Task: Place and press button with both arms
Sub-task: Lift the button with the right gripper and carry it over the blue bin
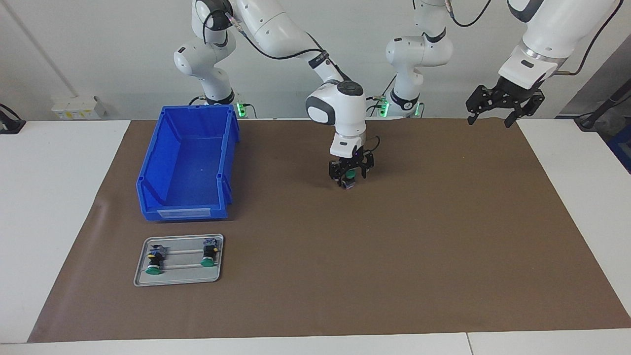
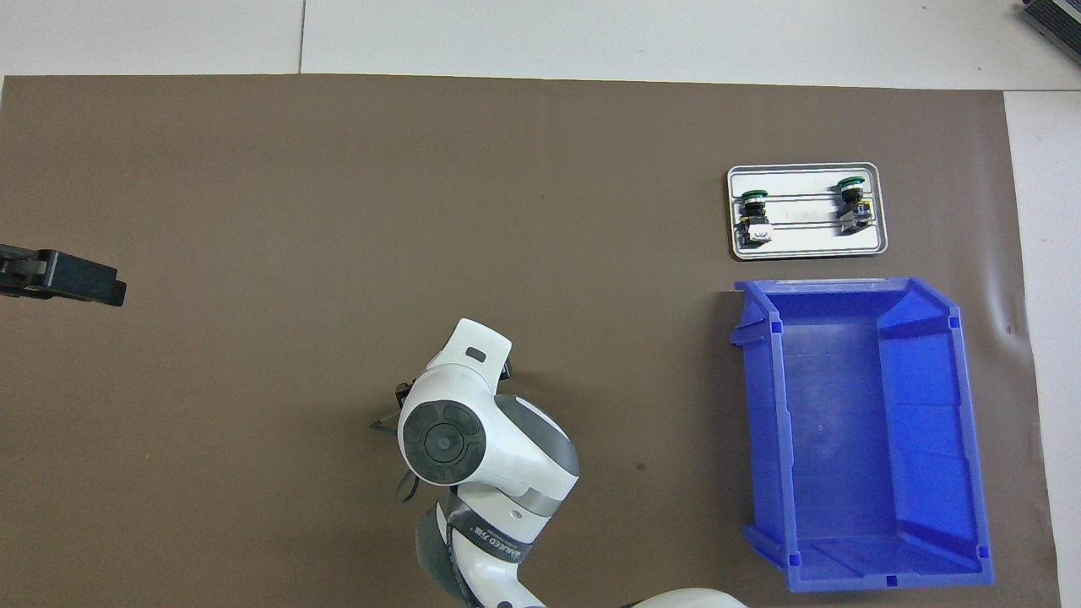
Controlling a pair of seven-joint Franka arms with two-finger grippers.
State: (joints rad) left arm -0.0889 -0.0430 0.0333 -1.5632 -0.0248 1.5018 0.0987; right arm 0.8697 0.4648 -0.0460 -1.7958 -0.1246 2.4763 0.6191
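Where the spare buttons are: two spare buttons (image 1: pixel 154 259) (image 1: pixel 209 254) lie on their sides on a grey tray (image 1: pixel 178 281), at the right arm's end of the surface.
Blue bin: the blue bin (image 1: pixel 187 162) sits just beside the tray, nearer to the robots. Nothing is in it.
Button: the button (image 1: pixel 349 177) is in the middle of the brown mat (image 1: pixel 443 246). It stands straight up, green cap on top, little block at the bottom, right at the mat.
Right arm: the right arm (image 1: pixel 335 106) points straight down over the button. Its jaws sit on both sides of the cap. I cannot tell if they are squeezing it or just standing around it.
Left arm: the left arm (image 1: pixel 530 64) waits high up over its own end of the mat, well apart from the button. Its jaws are wide and hold nothing.
What the next move turns on: the cap faces up, so a push has to come from above. I think the right arm's jaws are in the way there. The left arm would have to come across to the middle.
What each view shows: the facing view shows the button and the jaws around it. From overhead, the right arm (image 2: pixel 448 422) hides both.
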